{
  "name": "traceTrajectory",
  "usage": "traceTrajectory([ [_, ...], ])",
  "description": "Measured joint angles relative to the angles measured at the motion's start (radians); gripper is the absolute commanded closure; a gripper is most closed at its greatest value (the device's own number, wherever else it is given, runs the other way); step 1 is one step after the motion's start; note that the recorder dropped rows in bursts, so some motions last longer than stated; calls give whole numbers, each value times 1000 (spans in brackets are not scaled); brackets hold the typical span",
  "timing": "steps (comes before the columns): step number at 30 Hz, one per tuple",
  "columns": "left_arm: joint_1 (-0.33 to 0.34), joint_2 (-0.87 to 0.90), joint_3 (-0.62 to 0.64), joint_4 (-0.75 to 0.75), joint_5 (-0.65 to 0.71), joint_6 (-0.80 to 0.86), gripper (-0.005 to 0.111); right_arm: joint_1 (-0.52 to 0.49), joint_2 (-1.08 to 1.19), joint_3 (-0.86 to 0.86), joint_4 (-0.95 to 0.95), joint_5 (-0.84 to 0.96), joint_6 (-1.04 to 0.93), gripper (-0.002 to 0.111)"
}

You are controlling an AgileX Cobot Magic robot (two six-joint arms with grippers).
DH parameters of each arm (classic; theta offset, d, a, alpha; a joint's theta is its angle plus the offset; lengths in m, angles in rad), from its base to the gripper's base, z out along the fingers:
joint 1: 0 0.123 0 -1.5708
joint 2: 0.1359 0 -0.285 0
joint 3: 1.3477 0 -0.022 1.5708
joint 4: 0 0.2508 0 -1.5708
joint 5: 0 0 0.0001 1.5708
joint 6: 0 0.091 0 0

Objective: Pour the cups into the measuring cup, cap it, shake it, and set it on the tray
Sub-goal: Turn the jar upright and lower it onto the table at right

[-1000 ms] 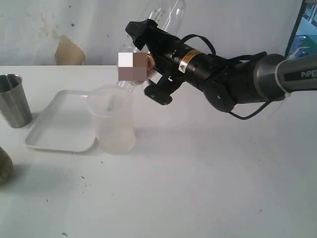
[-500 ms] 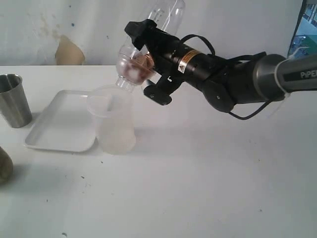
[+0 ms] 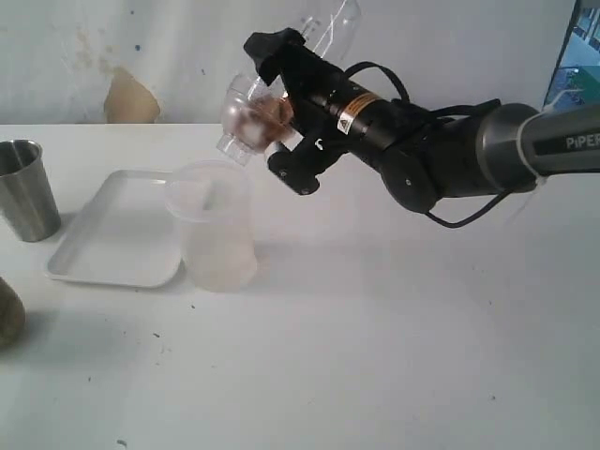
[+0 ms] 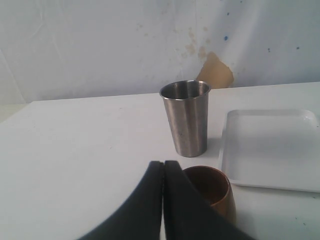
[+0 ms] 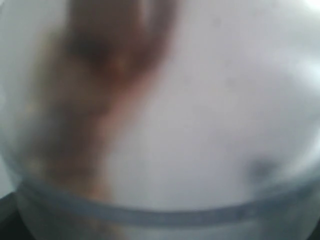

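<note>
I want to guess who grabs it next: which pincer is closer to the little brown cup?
Left. The left pincer, shut, sits right next to the brown cup; the right pincer is high up by the frosted tub, holding the clear bottle.

Setting: you are at a robot test bench, in a lab or workshop room rather than a home.

Evidence you can check:
- A black multi-joint arm (image 3: 441, 159) has maker's lettering on its grey link, a yellow warning label (image 3: 354, 110) and a loose black cable (image 3: 459, 223).
- It works over a plain white tabletop (image 3: 375, 356), lightly speckled with dirt.
- Behind it stands a white painted wall (image 3: 450, 47), stained, with a bare brown patch (image 3: 129, 97).
- The props include a steel tumbler (image 3: 23, 190) and a white plastic tray (image 3: 112, 246).
</note>
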Motion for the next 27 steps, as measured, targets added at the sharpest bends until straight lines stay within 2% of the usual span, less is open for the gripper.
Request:
traceTrajectory([
  [6,0,0,0,0,0,0,106,0,0,0,142,0,322,108],
  [9,0,0,0,0,0,0,106,0,0,0,180,4,591,108],
  [14,0,0,0,0,0,0,106,-34,-15,0,171,31,1423,108],
  [18,0,0,0,0,0,0,106,-146,-25,0,-38,-31,2163,108],
  [20,0,0,0,0,0,0,106,-204,-25,0,-141,-85,2466,108],
  [21,0,0,0,0,0,0,106,-251,-28,0,-252,-134,2612,108],
  [25,0,0,0,0,0,0,106,-278,-54,0,-497,-99,2711,108],
  [27,0,0,0,0,0,0,106,-271,-64,0,-527,-88,2720,108],
])
